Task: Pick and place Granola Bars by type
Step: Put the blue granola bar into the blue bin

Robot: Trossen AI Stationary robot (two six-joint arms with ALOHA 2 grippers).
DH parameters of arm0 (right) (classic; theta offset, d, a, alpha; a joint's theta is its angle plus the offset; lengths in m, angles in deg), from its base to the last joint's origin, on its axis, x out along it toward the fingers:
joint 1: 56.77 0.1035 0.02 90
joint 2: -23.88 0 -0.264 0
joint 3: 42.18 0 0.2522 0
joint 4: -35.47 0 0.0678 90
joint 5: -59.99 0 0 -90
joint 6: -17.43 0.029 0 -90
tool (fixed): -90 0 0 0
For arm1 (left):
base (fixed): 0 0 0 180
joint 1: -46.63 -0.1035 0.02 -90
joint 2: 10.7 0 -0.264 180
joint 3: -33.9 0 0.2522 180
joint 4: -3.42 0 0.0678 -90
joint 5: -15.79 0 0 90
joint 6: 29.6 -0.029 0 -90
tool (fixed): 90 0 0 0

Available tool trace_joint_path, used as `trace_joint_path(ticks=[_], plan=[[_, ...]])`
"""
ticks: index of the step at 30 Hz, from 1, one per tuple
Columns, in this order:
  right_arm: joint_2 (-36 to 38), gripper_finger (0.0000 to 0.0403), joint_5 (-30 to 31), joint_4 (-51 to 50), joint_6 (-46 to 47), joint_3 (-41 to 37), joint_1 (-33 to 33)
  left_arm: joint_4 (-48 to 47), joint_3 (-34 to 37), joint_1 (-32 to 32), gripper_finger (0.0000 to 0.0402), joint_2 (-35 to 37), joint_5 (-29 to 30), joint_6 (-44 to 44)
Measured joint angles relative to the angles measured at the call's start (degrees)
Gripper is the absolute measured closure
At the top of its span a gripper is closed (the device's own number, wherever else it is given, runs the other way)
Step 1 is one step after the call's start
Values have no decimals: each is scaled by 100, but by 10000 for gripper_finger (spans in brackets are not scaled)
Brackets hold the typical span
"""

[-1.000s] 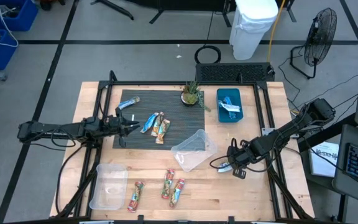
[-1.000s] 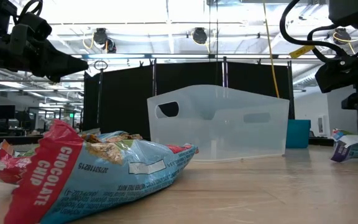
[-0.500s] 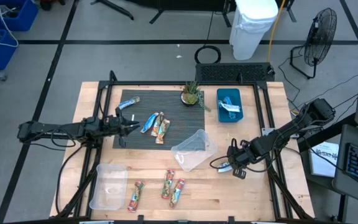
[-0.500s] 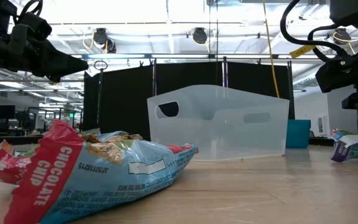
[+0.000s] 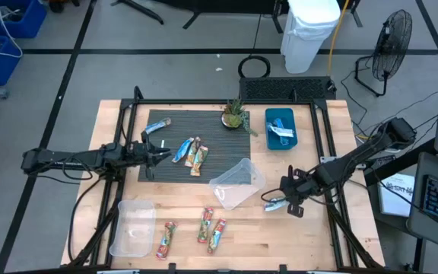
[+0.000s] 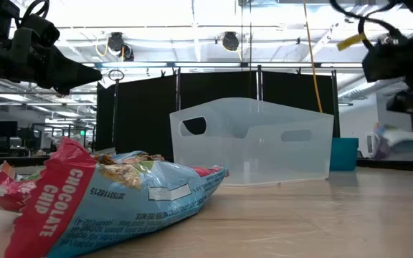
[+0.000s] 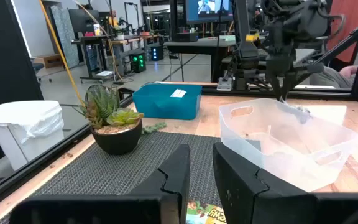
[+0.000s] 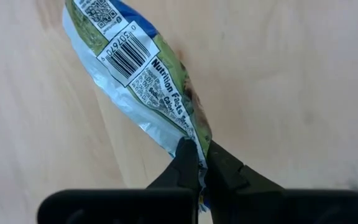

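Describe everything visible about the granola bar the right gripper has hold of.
The granola bar is a thin foil packet, silvery with blue at one end, printed with a barcode, a QR code and a nutrition panel on the side facing the wrist camera. The right gripper is shut on one crimped end, and the packet hangs out from the fingertips over the bare wooden table. The low view shows it lifted clear of the tabletop, to the right of the clear bin.

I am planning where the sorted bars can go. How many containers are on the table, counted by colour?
Clear bins: 2
Teal bin: 1
Total: 3
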Motion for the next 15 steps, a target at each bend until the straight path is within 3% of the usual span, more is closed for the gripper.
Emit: trace_joint_path(ticks=[15], plan=[[1397, 400, 736, -72, -745, 0, -16, -1, 0, 0, 325, 0, 0, 0]])
